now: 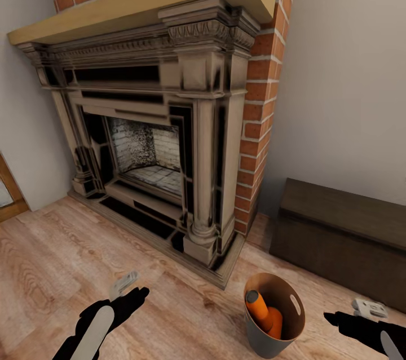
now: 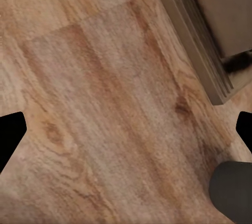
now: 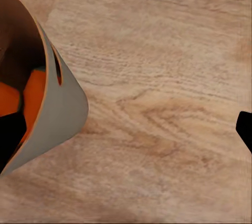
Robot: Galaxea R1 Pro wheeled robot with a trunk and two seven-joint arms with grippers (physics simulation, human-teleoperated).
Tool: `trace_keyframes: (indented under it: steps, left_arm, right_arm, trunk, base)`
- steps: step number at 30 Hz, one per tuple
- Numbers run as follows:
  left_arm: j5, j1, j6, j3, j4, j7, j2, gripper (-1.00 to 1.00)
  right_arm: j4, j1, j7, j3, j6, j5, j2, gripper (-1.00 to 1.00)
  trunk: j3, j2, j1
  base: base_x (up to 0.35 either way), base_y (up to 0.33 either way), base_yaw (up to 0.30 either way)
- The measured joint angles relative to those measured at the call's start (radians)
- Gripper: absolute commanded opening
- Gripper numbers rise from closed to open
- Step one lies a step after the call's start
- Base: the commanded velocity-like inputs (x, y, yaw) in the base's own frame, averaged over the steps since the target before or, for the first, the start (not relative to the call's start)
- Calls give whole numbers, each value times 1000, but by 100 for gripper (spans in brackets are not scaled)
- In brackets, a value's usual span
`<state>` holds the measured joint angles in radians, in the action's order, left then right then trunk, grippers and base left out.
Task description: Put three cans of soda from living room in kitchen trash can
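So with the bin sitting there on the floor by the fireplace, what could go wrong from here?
The trash can stands free on the wood floor between both open grippers, left and right, so a sideways nudge could tip it.

The orange soda cans lean loosely inside and might roll out if it tilts.

The fireplace base and the dark cabinet are close, leaving little room to turn without bumping.
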<state>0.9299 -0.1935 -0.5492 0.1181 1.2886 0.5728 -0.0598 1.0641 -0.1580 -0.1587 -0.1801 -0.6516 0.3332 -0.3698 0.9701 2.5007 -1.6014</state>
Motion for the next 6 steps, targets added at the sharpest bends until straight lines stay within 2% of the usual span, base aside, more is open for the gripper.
trace_keyframes:
  steps: [6]
  left_arm:
    - [0,0,1,2,-34,0,2,100]
  right_arm:
    - [-13,1,1,1,-1,1,13,100]
  trunk:
    - [0,0,0]
  base:
    - [0,0,0]
